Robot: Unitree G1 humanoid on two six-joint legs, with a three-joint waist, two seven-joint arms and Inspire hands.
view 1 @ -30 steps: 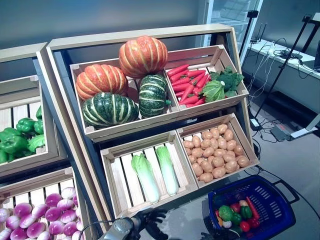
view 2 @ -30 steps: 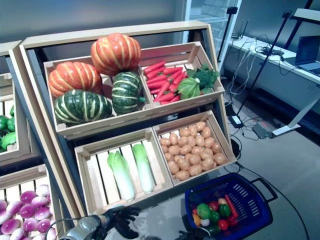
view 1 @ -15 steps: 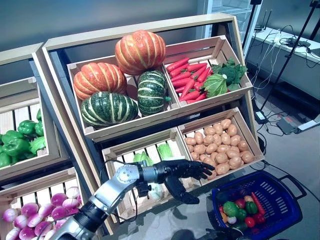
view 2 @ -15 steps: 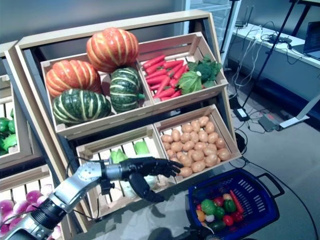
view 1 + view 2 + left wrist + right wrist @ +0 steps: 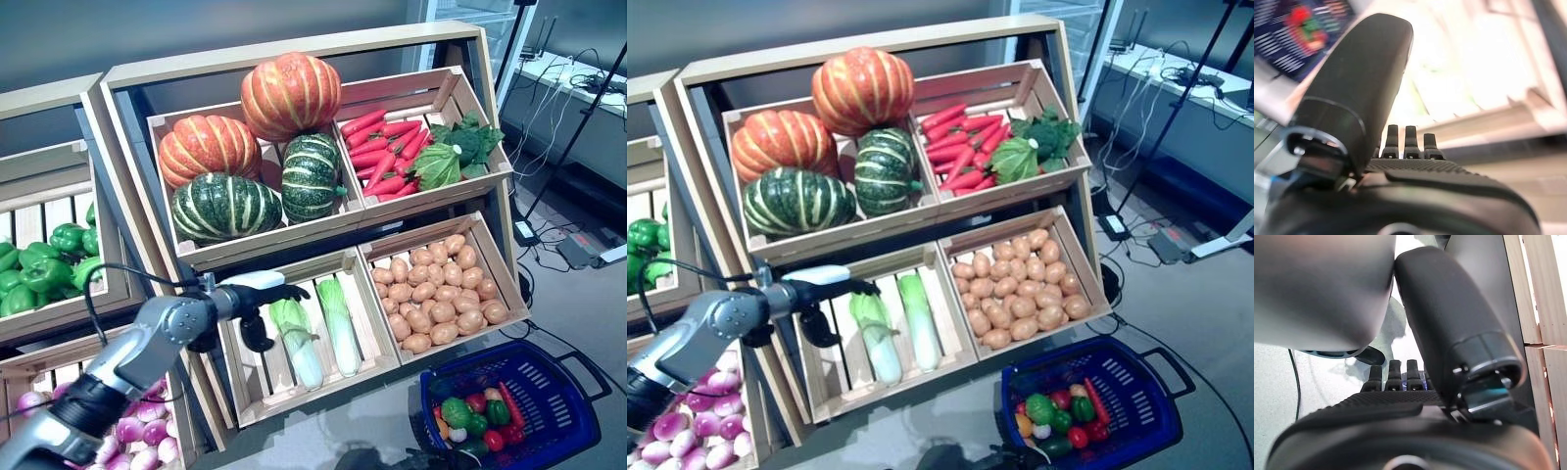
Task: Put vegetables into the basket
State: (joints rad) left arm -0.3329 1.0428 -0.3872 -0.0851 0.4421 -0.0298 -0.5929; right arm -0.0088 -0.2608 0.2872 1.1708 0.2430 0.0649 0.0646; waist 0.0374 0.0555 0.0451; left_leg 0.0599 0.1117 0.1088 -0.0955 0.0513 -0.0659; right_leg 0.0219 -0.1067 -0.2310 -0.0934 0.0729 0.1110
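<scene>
Several small vegetables [image 5: 468, 421] already lie in the basket [image 5: 554, 392] on the floor, while the left hand [image 5: 257, 294], fingers straight and empty, reaches over the crate [image 5: 294, 382] toward two cabbages [image 5: 294, 338] not yet picked.

Wooden shelf [image 5: 294, 57] holds crates: pumpkins [image 5: 284, 95], carrots [image 5: 384, 157], cabbages [image 5: 338, 323], potatoes [image 5: 441, 294].

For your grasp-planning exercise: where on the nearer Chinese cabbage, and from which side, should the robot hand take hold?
Grip the left Chinese cabbage across its narrow white stalk half, coming from above and the front. It lies lengthwise along the slats, with a gap to the other cabbage. The left robot hand, open, is beside it.
</scene>
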